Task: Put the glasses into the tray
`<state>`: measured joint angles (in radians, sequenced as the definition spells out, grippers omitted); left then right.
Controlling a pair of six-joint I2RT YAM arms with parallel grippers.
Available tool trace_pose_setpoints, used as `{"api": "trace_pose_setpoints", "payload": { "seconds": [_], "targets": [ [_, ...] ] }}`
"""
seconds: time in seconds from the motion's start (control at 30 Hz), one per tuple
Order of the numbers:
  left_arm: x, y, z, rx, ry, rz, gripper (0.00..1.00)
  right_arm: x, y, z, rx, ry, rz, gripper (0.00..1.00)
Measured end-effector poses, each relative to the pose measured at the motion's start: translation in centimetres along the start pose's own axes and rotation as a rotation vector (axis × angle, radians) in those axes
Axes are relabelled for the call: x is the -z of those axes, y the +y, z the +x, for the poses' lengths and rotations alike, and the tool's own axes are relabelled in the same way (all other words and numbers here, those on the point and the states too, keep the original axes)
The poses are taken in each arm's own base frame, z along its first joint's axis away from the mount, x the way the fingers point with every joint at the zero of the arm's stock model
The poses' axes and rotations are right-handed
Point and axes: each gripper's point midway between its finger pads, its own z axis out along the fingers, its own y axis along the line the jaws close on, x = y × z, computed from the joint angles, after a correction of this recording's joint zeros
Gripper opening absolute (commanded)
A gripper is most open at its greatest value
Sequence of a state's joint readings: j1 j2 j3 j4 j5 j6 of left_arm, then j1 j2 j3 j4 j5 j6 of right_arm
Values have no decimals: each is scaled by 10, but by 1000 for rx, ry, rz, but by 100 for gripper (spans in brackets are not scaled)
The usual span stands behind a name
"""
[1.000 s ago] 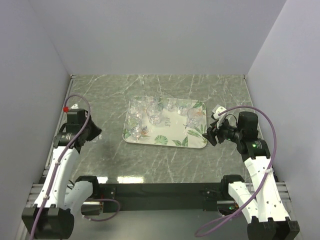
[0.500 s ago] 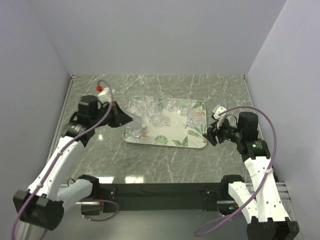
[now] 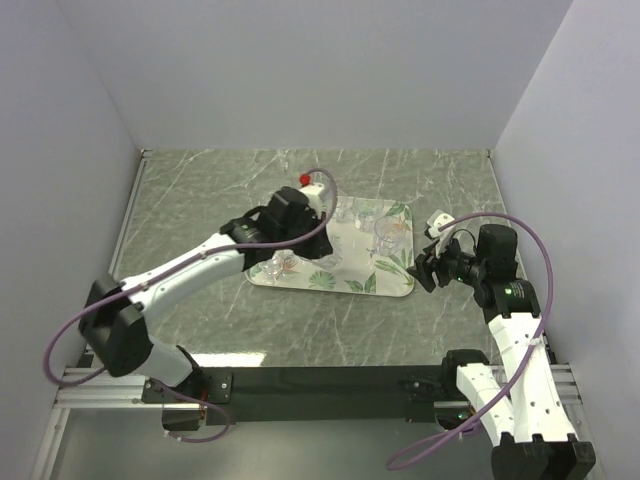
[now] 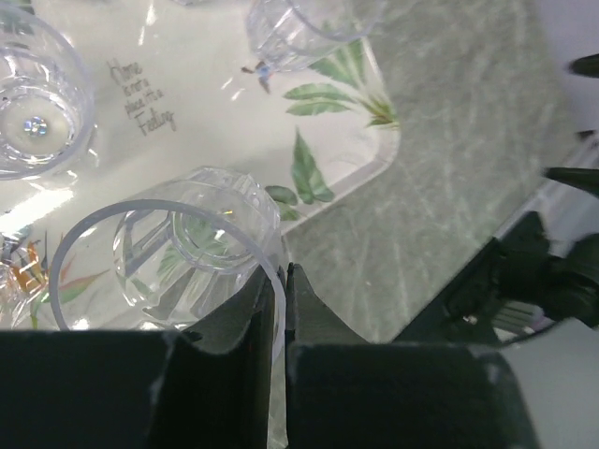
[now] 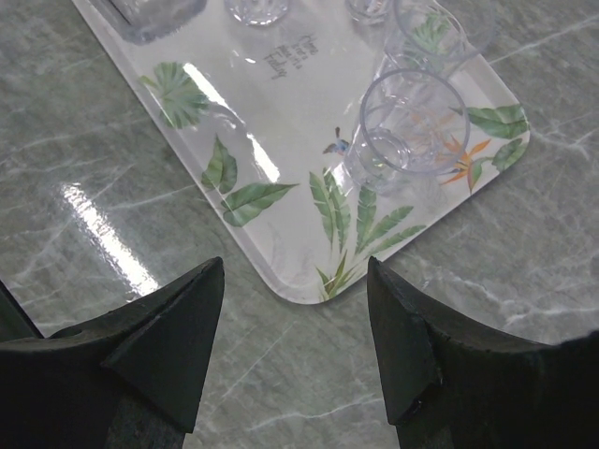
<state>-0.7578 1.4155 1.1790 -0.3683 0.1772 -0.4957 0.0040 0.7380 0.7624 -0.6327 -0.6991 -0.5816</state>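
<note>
Clear glass (image 4: 192, 267), rim part-hidden behind L hand (image 4: 284, 278) pinching it.

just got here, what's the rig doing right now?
The left gripper is shut on the wall of one clear glass, holding it over the leaf-print tray. Several other glasses already stand in the tray. The right gripper is open and empty, hanging over the table by the tray's corner. The held glass is clear of the tray.
</note>
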Motion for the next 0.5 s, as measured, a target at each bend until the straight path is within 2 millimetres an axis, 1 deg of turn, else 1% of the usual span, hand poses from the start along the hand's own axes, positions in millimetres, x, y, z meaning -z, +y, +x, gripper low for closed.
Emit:
{"api": "trace_pose_setpoints", "payload": {
  "seconds": [0.07,0.17,0.27,0.5],
  "targets": [
    [-16,2,7,-25,25,-49,0,1,-4,1,-7,2,16,70],
    [-32,10,20,-49,52,-117,0,2,-6,2,-11,4,24,70],
    [-42,17,29,-73,72,-181,1,2,-6,3,-12,4,23,70],
    [-60,28,34,-123,84,-291,1,2,-7,3,-14,5,27,70]
  ]
}}
